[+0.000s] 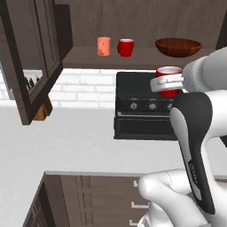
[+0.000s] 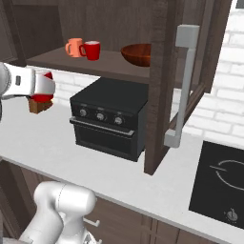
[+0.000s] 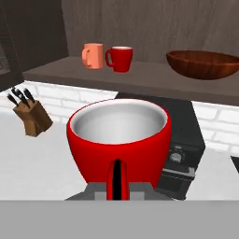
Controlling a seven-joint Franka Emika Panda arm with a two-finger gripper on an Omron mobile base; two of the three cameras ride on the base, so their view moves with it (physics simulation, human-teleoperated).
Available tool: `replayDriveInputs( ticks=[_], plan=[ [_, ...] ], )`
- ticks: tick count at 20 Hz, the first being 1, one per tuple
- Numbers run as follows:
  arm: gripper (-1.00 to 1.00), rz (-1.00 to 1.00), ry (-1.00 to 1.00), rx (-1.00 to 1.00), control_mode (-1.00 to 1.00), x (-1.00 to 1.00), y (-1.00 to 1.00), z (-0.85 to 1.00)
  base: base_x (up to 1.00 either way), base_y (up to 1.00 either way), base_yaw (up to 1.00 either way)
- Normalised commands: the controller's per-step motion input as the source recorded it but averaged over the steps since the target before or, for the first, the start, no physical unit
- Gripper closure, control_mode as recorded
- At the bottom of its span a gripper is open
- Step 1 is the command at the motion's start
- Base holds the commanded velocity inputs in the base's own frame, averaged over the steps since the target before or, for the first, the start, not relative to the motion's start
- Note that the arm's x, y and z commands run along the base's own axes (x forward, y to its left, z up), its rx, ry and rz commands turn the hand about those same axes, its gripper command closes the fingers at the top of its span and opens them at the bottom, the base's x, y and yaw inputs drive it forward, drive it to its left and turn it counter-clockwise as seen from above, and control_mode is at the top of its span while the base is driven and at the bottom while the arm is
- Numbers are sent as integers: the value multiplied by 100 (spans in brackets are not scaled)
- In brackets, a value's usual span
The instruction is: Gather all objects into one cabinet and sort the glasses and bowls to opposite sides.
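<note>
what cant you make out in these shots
- Gripper fingertips: hidden by the held red cup in the hand view; the wrist covers them in the left base view.
- Bowl: its right part is behind the cabinet door in the right base view.
- Oven knob markings: too small.

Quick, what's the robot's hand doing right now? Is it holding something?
Gripper: shut on the red cup, held up in front of the open cabinet.

Cups (image 1: 115, 46) left of bowl (image 1: 178, 46) in cabinet (image 1: 133, 56)
</note>
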Motion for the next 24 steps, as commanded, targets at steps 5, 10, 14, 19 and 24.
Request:
replayDriveInputs(
  ticks=[5, 10, 14, 19, 24],
  plan=[
    [100, 12, -12, 0, -100, 57, 3, 16, 0, 0, 0],
    [100, 10, -10, 0, -100, 59, 0, 11, 0, 0, 0],
    [100, 1, -6, 0, -100, 51, 7, 18, 0, 0, 0],
    [100, -2, -2, 0, -100, 33, 17, 6, 0, 0, 0],
    [100, -5, 0, 0, -100, 20, 22, 2, 0, 0, 0]
  ],
)
